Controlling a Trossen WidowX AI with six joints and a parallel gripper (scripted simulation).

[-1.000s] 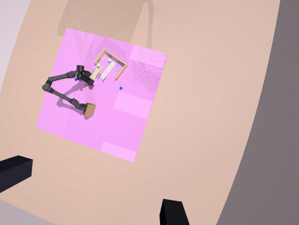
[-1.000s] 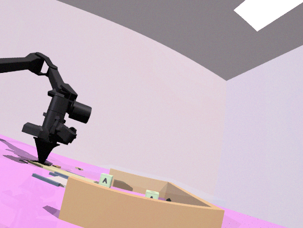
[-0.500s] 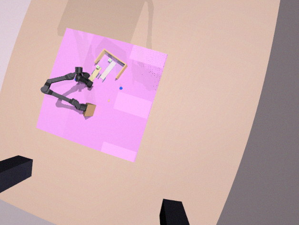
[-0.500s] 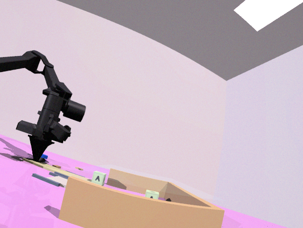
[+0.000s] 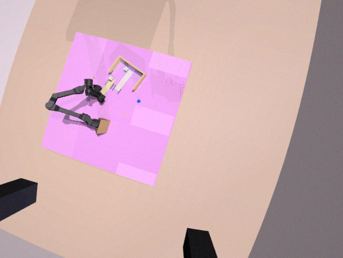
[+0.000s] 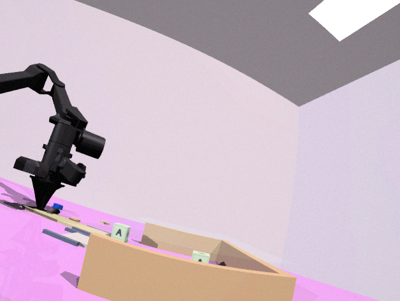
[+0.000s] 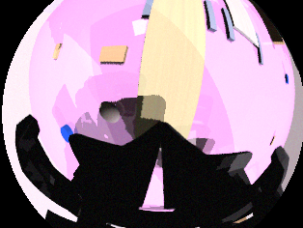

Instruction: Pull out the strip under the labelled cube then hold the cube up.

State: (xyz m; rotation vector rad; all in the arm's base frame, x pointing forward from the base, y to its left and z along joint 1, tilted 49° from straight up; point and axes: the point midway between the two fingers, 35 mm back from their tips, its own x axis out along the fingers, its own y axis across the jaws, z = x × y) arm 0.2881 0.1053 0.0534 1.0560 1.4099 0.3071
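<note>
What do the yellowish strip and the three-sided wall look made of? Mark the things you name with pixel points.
Yellowish strip (image 5: 108, 86) (image 7: 174, 53): probably matte wood, given faint lengthwise grain.
Three-sided wall (image 5: 132, 65) (image 6: 181, 275): tan and matte, perhaps wood or painted board; no grain shows, so I can't tell which.

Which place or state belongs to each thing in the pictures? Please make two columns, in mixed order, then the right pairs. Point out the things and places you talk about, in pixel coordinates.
1. gripper (image 6: 40, 206) (image 7: 162, 126)
2. yellowish strip (image 5: 107, 86) (image 6: 67, 223) (image 7: 173, 53)
3. white strip (image 5: 123, 81) (image 6: 76, 238)
4. blue piece near the mat's middle (image 5: 138, 101)

A. outside the three-sided wooden frame (image 5: 132, 65) (image 6: 181, 275), apart from both strips
B. shut
C. reaches under the gripper
D. partly inside the frame

Pairs: 1-B, 2-C, 3-D, 4-A
</note>
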